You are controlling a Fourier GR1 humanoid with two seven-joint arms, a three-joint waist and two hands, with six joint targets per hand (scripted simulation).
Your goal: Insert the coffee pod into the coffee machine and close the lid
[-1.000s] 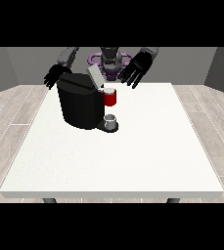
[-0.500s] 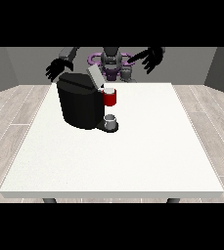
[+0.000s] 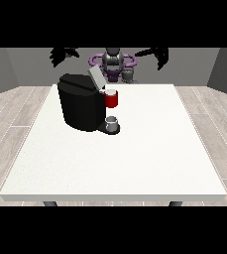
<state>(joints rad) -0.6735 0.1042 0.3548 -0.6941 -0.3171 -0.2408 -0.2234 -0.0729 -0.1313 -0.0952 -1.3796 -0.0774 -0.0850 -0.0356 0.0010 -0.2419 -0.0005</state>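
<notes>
Coffee machine sits on the table, lid (image 3: 96,78) tilted open, below and forward of both raised robot hands; your view-left robot hand (image 3: 64,53), fingers spread, is nearer.

Matt black plastic coffee machine (image 3: 83,106), red pod holder, on smooth white table (image 3: 135,158).

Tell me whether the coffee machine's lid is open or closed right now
Open: the grey lid stands tilted up from the top of the black coffee machine, above its red pod holder.
</notes>
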